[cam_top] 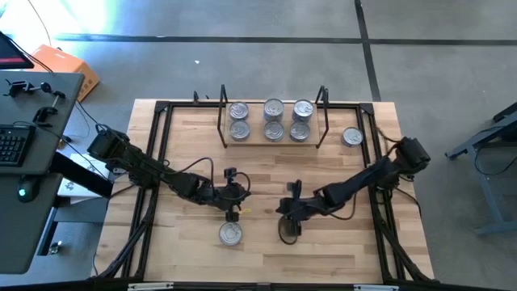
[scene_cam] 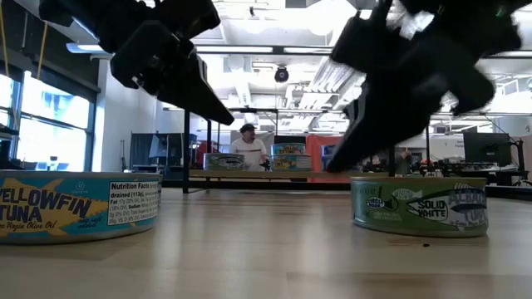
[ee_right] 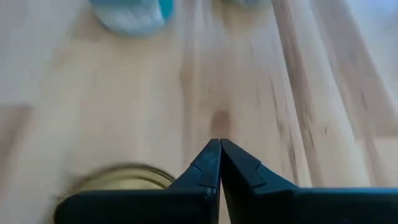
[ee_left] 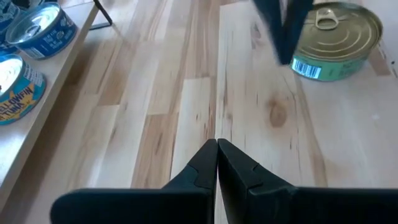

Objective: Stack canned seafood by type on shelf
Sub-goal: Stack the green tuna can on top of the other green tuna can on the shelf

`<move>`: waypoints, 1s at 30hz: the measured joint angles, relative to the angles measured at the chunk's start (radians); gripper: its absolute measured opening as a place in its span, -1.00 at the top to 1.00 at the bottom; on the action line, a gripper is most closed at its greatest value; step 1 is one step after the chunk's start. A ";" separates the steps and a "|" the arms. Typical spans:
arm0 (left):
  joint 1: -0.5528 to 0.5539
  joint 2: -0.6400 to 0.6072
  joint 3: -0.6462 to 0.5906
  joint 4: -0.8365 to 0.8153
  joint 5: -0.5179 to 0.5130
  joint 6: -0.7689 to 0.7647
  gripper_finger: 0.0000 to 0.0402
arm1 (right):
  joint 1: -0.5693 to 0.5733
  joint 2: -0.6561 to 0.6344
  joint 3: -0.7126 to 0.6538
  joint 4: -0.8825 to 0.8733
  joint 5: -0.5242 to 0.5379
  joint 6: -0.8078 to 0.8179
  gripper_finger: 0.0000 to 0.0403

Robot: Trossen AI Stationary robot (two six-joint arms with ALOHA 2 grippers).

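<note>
The shelf point(cam_top: 257, 143) stands at the table's far middle with several silver-lidded cans point(cam_top: 274, 118) on it in three columns. A yellowfin tuna can point(cam_top: 230, 234) with a silver lid sits near the front edge, and a green solid-white can point(cam_top: 288, 232) with a gold lid point(ee_left: 339, 28) sits to its right. Another silver-lidded can point(cam_top: 351, 137) rests on the table right of the shelf. My left gripper point(cam_top: 233, 213) is shut, raised just beyond the yellowfin can point(scene_cam: 79, 206). My right gripper point(cam_top: 287, 217) is shut and slants down beside the green can point(scene_cam: 420, 205); no touch shows.
A black frame point(cam_top: 161, 129) runs around the wooden tabletop. Bare wood lies between the shelf and the two front cans. A desk with a keyboard point(cam_top: 12, 144) stands left of the table. Beyond the table a person point(scene_cam: 248, 143) sits in the room.
</note>
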 joint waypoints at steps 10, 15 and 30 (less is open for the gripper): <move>0.002 0.000 0.000 0.007 0.000 0.000 0.98 | 0.061 -0.084 0.015 -0.308 -0.150 0.135 0.99; 0.002 0.000 0.000 0.010 0.000 -0.008 0.98 | 0.015 -0.041 -0.030 -0.122 -0.126 0.067 0.99; 0.029 0.060 0.000 0.144 0.244 0.100 0.92 | -0.067 -0.098 -0.036 0.268 0.319 -0.019 0.99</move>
